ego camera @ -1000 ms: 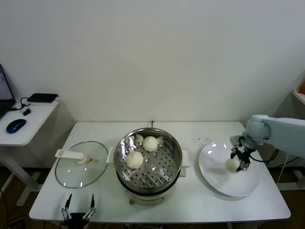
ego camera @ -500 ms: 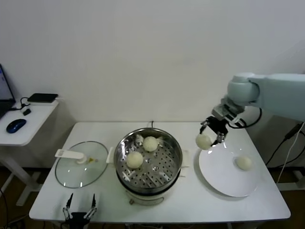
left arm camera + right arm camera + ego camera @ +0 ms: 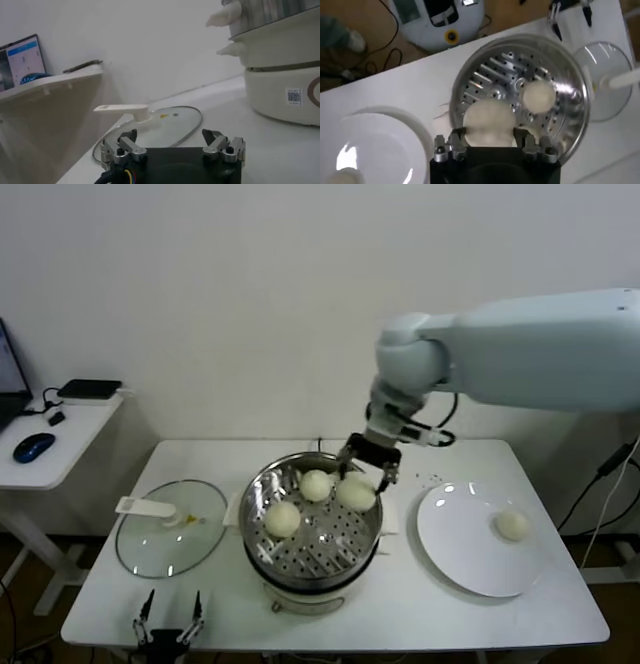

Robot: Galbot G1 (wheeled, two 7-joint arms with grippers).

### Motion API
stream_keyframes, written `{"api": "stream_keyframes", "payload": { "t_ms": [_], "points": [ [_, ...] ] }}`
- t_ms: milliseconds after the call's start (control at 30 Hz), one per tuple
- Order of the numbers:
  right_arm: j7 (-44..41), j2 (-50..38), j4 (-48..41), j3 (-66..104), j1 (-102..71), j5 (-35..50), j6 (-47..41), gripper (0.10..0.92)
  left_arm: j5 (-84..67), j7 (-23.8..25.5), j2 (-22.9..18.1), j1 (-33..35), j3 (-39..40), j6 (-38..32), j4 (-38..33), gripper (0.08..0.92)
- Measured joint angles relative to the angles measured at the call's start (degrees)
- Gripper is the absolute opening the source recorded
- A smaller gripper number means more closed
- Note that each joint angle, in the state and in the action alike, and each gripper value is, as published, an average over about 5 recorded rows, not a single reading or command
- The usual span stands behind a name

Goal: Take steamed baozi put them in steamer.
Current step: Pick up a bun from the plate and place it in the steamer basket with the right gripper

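Since half a second ago, the right gripper [image 3: 366, 471] has been carried from above the plate's [image 3: 470, 564] far-left rim to the steamer [image 3: 313, 519], and a bun [image 3: 356, 492] is clamped between its fingers at about two o'clock over the perforated tray. Four buns are counted in all. Two lie loose in the steamer: one [image 3: 316, 484] at twelve o'clock, just beside the held bun, and one [image 3: 282, 518] at nine o'clock. The fourth bun [image 3: 512, 525] rests on the white plate, toward its three o'clock edge. One glass lid [image 3: 170, 526] is laid flat at nine o'clock from the steamer. The left gripper [image 3: 167, 624] is parked at the table's [image 3: 400, 609] near edge, at seven o'clock from the steamer, its fingers spread apart and empty.
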Motion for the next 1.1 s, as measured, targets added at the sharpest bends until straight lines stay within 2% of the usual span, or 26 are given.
{"api": "stream_keyframes", "payload": {
  "t_ms": [300,767,1100],
  "points": [
    [1.2,8.3,-2.4,1.5,-7.0,-3.9,-0.1,0.653,-0.7,0.0,0.0,0.0,-0.5,0.0,0.2,0.823],
    [3.0,14.5,-6.2,2.7,-15.1,-8.9,-0.7,0.660,-0.9,0.0,0.0,-0.1,-0.5,-0.1,0.4,0.823],
    [3.2,14.5,-7.4,2.2,-15.0,-7.5,0.5,0.817,-1.0,0.0,0.0,0.0,-0.6,-0.2,0.3,0.823]
  ]
}}
